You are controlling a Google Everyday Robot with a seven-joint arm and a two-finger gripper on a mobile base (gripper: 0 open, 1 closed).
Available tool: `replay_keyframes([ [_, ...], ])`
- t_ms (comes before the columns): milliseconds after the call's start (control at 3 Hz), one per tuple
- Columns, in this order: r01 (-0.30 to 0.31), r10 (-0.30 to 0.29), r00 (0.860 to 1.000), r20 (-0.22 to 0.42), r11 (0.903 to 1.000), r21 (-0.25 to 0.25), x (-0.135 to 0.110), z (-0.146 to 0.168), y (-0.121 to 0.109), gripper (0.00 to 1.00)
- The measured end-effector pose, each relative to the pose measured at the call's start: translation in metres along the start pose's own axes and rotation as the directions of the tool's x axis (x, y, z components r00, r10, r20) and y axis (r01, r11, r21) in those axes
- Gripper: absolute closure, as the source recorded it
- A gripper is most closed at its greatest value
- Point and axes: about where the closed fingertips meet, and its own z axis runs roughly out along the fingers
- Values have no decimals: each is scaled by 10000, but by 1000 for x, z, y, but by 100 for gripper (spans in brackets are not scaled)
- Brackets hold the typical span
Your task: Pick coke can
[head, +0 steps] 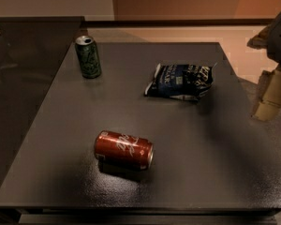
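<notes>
Coke can point(124, 149): count 1. It lies on its side on the counter point(201, 149), toward the front and a little left of centre. Its long axis runs roughly left to right, the silver end on the right is visible, and the white script faces up. Nothing touches it.

Gripper point(270, 96): count 1. It sits at the right edge of the view, seen past the counter's right side, with only tan and dark parts of it showing. It is well apart from the coke can and holds nothing visible. Whether it is spread or pressed together, I cannot tell. The arm behind it is cut off by the frame, so the pose beyond this is not readable.

Chip bag point(180, 81): count 1. Dark blue and crumpled, it lies flat behind and to the right of the coke can, and is the item nearest the gripper.

Green can point(88, 56): count 1. It stands upright near the far left corner, apart from both the bag and the coke can.

Total on the counter: 2 cans, 1 bag.
</notes>
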Motion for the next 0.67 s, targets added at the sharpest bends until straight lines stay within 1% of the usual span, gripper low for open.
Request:
replay_keyframes([
  [333,1,-1,10000,2,10000,1,0,0,0,0],
  [667,169,-168,9997,170,9998,-74,-15,4,5,0],
])
